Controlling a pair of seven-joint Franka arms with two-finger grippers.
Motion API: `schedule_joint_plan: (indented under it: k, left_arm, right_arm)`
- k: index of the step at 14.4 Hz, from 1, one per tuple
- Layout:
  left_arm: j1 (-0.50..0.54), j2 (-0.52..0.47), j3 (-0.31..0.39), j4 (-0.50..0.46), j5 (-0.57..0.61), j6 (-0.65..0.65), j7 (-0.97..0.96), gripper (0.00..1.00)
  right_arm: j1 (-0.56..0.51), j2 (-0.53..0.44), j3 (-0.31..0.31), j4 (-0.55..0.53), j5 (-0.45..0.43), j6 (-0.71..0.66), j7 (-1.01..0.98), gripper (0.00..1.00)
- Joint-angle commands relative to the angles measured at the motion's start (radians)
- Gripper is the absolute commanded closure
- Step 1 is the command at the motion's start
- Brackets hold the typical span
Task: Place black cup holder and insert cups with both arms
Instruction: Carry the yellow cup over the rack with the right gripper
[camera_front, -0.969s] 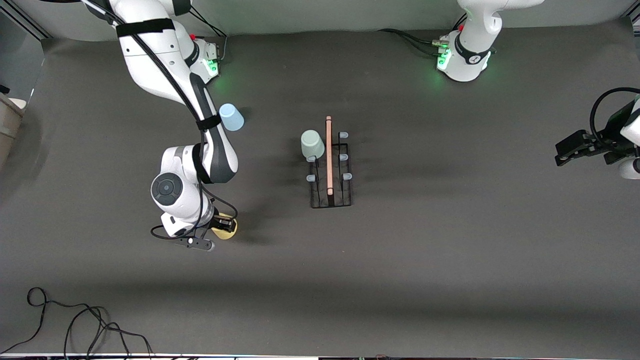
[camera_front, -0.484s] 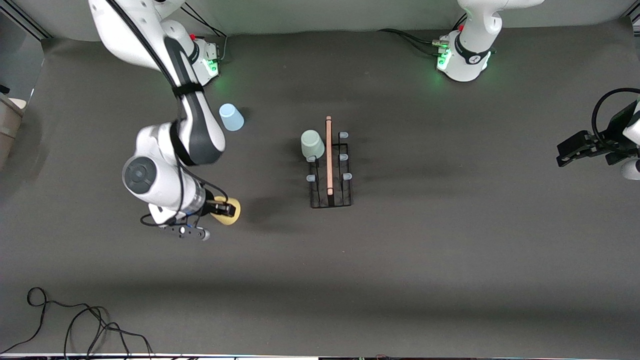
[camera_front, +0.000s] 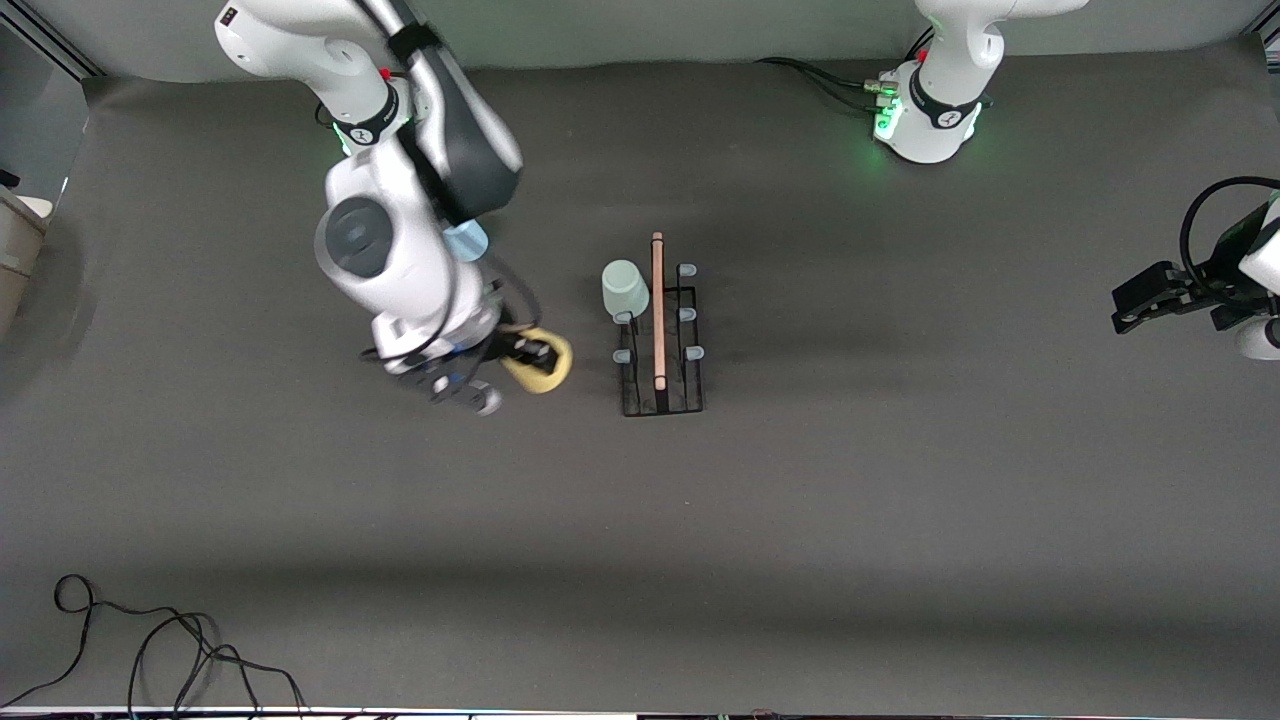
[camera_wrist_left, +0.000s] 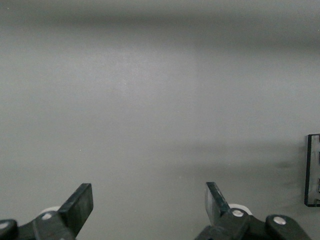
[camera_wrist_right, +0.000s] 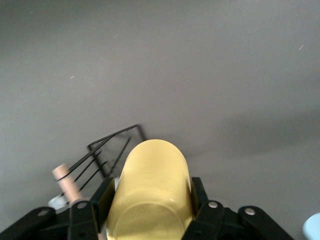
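Note:
The black cup holder (camera_front: 661, 345) stands mid-table with its wooden handle bar (camera_front: 657, 310) running along it. A pale green cup (camera_front: 624, 288) sits upside down on one of its pegs. My right gripper (camera_front: 530, 355) is shut on the yellow cup (camera_front: 545, 370) and holds it in the air beside the holder, toward the right arm's end. In the right wrist view the yellow cup (camera_wrist_right: 150, 192) sits between the fingers, with the holder (camera_wrist_right: 107, 152) past it. The light blue cup (camera_front: 466, 240) is partly hidden by the right arm. My left gripper (camera_front: 1135, 300) is open and waits at the left arm's end.
A black cable (camera_front: 150, 640) lies coiled at the table's near corner on the right arm's end. The arm bases (camera_front: 925, 120) stand along the edge farthest from the front camera. A corner of the holder (camera_wrist_left: 312, 170) shows in the left wrist view.
My right gripper lifted the yellow cup off the table and carried it toward the cup holder. The right arm now covers part of the light blue cup. The left arm has not moved.

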Motion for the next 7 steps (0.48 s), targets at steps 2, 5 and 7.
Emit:
schedule_joint_plan:
  k: [2,5,7]
  left_arm:
    - [-0.013,0.004,0.0,0.014,0.021,-0.001,-0.014,0.0]
    - [-0.029,0.002,-0.002,0.016,0.024,-0.006,-0.017,0.0]
    - [-0.035,0.002,0.0,0.024,0.021,-0.014,-0.018,0.0]
  right_arm:
    - [0.084,0.057,-0.011,0.06,-0.009,-0.01,0.152,1.0]
    - [0.101,0.087,-0.01,0.065,-0.031,0.038,0.192,1.0]
    - [0.115,0.116,-0.01,0.066,-0.031,0.065,0.195,1.0]
